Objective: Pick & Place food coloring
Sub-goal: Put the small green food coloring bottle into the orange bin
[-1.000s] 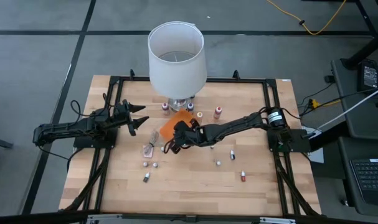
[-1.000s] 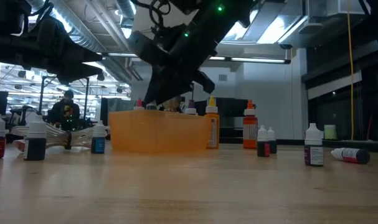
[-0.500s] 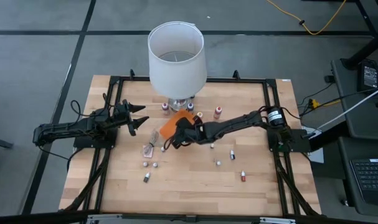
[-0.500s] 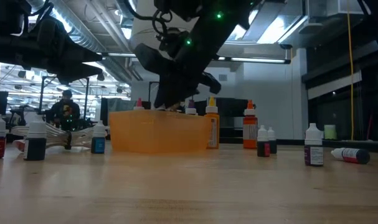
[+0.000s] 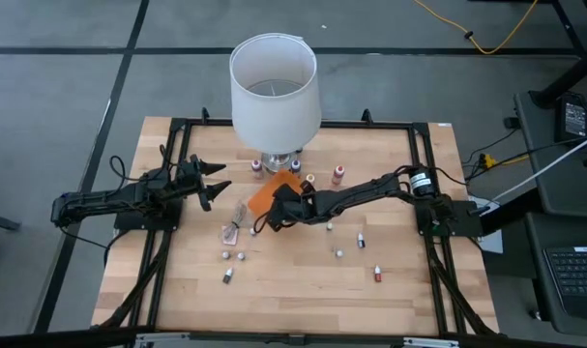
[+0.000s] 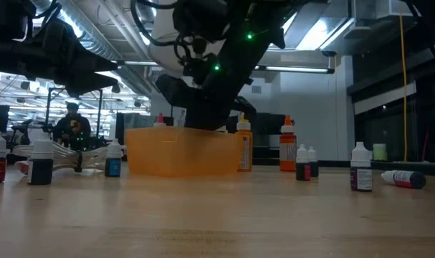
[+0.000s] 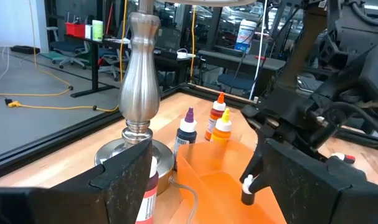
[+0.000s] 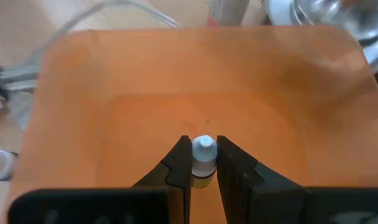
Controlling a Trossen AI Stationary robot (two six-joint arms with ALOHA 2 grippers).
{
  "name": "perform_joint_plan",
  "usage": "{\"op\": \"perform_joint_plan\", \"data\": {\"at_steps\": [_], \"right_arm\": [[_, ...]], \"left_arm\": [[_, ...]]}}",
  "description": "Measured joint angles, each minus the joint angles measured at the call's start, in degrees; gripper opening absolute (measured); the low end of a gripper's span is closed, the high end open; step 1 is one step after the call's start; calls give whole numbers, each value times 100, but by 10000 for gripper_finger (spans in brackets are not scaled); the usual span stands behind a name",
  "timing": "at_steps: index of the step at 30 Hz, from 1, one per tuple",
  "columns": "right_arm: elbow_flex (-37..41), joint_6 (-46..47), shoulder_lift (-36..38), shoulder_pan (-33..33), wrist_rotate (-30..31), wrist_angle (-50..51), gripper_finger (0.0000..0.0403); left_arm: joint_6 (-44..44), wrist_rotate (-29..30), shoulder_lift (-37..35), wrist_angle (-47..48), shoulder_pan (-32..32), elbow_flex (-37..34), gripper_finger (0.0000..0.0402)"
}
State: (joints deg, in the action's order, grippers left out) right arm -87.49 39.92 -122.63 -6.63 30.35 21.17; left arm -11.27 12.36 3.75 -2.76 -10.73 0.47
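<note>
My right gripper point(image 8: 204, 167) hovers over the flat orange tray point(image 5: 262, 197), shut on a tiny food coloring bottle point(image 8: 203, 163) with a white cap and a yellowish body. The low view shows the fingertips down behind the tray's rim point(image 6: 180, 133). Other food coloring bottles stand on the wood: by the lamp foot point(image 5: 339, 174), at the right point(image 5: 361, 240) and at the near left point(image 5: 227, 276). My left gripper point(image 5: 219, 177) waits open at the table's left, level, touching nothing. My right gripper pinches the bottle between its two fingertips point(image 8: 177, 163), on its sides just behind the white cap point(image 8: 204, 147). The fingers slant down from the table's right and lie along the bottle. The body end sticks out past them, clear above the tray floor point(image 8: 195, 106).
A lamp with a white shade point(image 5: 274, 87) and a steel foot point(image 7: 141, 81) stands just behind the tray. A tied bundle of clear cord point(image 5: 237, 220) lies left of the tray. A white-capped bottle lies on its side at the near right point(image 5: 378, 275). Bare wood spans the near half.
My right gripper has sunk toward the orange tray with the bottle still pinched, tipping a little more downward; in the low view its fingertips are now down behind the tray's rim.
</note>
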Motion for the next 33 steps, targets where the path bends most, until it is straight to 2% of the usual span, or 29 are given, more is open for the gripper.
{"op": "perform_joint_plan", "data": {"at_steps": [14,21,33], "right_arm": [[-10,-259,-149,0,-157,-69,57],[-10,-273,-149,24,-396,-30,85],[-10,-291,-149,44,-501,-32,93]], "left_arm": [[0,0,0,0,0,0,294],[1,0,0,0,0,0,294],[0,0,0,0,0,0,294]]}}
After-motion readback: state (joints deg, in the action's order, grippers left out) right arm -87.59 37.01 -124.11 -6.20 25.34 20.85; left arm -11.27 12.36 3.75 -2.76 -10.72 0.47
